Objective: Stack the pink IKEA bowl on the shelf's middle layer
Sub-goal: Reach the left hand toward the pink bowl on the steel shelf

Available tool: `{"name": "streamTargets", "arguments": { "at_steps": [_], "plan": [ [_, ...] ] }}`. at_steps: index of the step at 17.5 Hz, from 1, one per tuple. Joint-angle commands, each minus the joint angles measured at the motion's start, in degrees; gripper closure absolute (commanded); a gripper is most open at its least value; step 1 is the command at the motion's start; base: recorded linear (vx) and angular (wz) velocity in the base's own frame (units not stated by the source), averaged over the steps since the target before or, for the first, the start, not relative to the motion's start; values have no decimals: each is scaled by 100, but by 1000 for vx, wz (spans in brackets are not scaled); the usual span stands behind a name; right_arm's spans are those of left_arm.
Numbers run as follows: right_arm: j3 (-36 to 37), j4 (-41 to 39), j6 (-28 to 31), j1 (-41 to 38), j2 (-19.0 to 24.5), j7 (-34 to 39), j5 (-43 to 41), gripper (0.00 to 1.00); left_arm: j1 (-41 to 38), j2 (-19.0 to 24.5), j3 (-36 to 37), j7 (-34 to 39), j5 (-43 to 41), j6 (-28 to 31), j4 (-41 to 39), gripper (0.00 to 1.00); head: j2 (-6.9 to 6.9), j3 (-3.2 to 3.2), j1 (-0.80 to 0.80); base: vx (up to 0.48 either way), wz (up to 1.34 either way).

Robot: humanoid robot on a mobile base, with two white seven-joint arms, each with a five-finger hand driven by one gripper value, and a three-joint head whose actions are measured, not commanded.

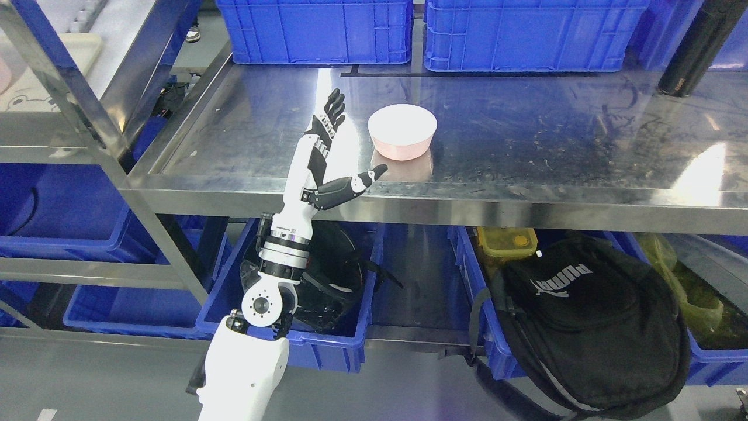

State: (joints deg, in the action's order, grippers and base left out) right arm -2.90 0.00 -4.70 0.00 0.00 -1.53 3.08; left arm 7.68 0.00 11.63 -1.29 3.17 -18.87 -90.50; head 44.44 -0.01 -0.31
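A pink bowl [402, 132] with a pale inside stands upright on the steel shelf [526, 134], a little back from its front edge. My left hand [342, 146] is raised just left of the bowl, open, with its fingers [334, 108] pointing away and the thumb [356, 182] reaching toward the shelf's front lip below the bowl. The hand holds nothing and a small gap separates it from the bowl. The right arm does not show.
Two blue crates [318, 29] [526, 32] line the back of the shelf. A black cylinder [695, 49] stands at the back right. Below the shelf are blue bins [327, 345] and a black bag [590, 321]. A steel rack post [64, 93] rises at left.
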Motion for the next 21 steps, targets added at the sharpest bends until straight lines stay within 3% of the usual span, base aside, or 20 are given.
{"name": "streamTargets", "arguments": {
  "at_steps": [1, 6, 9, 11, 15, 18, 19, 21],
  "plan": [
    [0, -100, -4, -132, -100, 3, 0, 0, -90, 100, -247, -20, -1, -38, -3, 0, 0, 0, 0, 61, -208],
    [0, -100, -4, -132, -100, 3, 0, 0, 242, 130, -574, -73, -271, -38, 6, 0, -1, 0, 0, 46, -158],
    [0, -100, -4, -132, -100, 3, 0, 0, 892, 825, -574, -406, -1711, 487, 6, 0, -1, 0, 0, 7, -14],
    [0, -100, -4, -132, -100, 3, 0, 0, 1313, 949, -495, -984, -2352, 874, -12, 0, -1, 0, 0, 0, 0],
    [0, -100, -4, -132, -100, 3, 0, 0, 1991, 1020, -345, -2505, -4769, 1175, -12, 0, -1, 0, 0, -4, 10],
    [0, -100, -4, -132, -100, 3, 0, 0, 2422, 1055, 329, -3489, -5500, 1184, 32, 1, -1, 0, 0, 0, -4],
    [0, -100, -4, -132, -100, 3, 0, 0, 2536, 977, 453, -3954, -6182, 1201, 76, 0, -1, 0, 0, 0, 0],
    [0, -100, -4, -132, -100, 3, 0, 0, 2747, 705, 490, -4002, -6276, 1202, 295, 0, -1, 0, 0, 0, 0]
  ]
}}
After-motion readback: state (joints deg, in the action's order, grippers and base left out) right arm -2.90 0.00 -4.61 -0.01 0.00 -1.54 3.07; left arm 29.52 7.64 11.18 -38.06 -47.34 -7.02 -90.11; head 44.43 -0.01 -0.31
